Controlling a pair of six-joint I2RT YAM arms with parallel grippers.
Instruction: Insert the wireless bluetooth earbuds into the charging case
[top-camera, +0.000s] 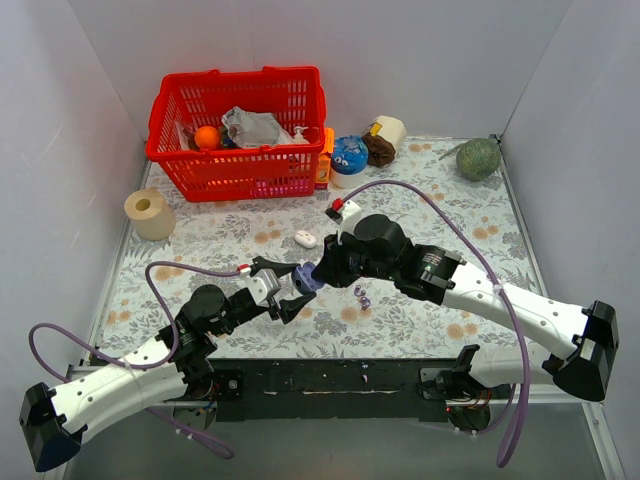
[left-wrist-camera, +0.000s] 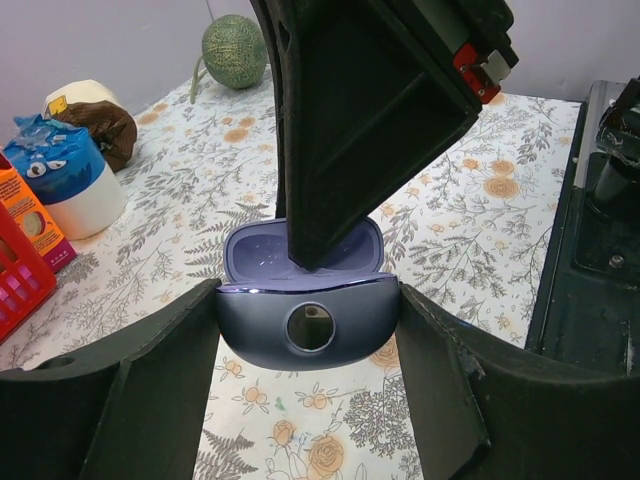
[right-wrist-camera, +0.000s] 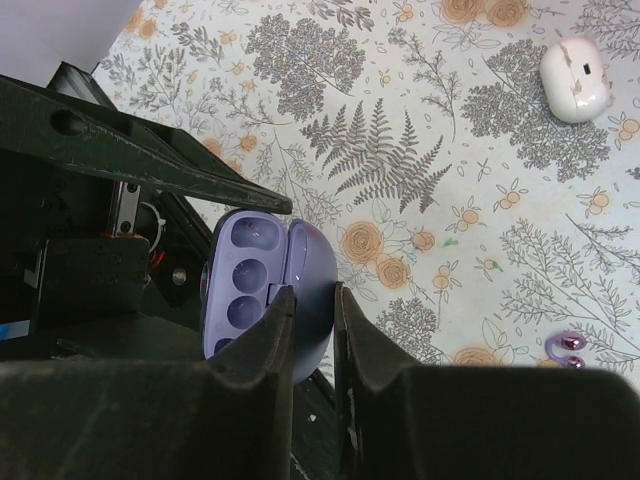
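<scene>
Lid-opening step: left gripper (top-camera: 296, 289), jaws half-spread, clamps the charging case (left-wrist-camera: 310, 318) by its sides; right gripper (right-wrist-camera: 312, 302), nearly closed, pinches the raised lid (right-wrist-camera: 312, 262); earbuds (right-wrist-camera: 566, 348) lie on the table (top-camera: 450, 205) nearby; next, presumably, release the case with the left gripper while the right keeps its hold.

Bright, even overhead light, soft shadows on the surface (top-camera: 220, 235); thin glint along the charging case (left-wrist-camera: 352, 315) rim.
</scene>
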